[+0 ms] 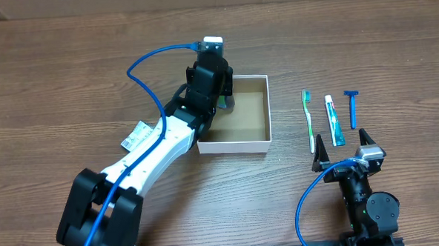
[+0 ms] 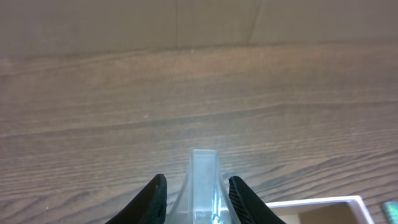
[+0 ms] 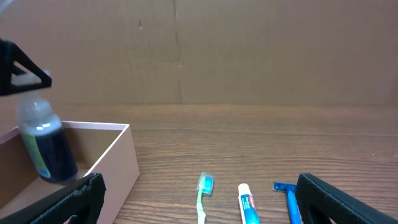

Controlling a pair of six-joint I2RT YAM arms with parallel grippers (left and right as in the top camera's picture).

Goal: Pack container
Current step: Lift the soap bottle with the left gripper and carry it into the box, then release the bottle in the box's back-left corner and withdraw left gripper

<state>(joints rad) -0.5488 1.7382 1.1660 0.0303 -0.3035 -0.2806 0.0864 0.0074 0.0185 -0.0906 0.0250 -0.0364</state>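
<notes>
Overhead: my left gripper (image 1: 222, 99) hangs over the container (image 1: 239, 145), at its ten o'clock corner; my right gripper (image 1: 342, 141) sits spread wide at the table's five o'clock. Left wrist: my fingers pinch the bottle (image 2: 203, 180) by its clear cap. Right wrist: the bottle leans between the white walls, so I should straighten it, lower until it rests, then release slowly

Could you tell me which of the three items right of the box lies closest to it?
The green toothbrush; the toothpaste and blue razor lie farther right.
</notes>
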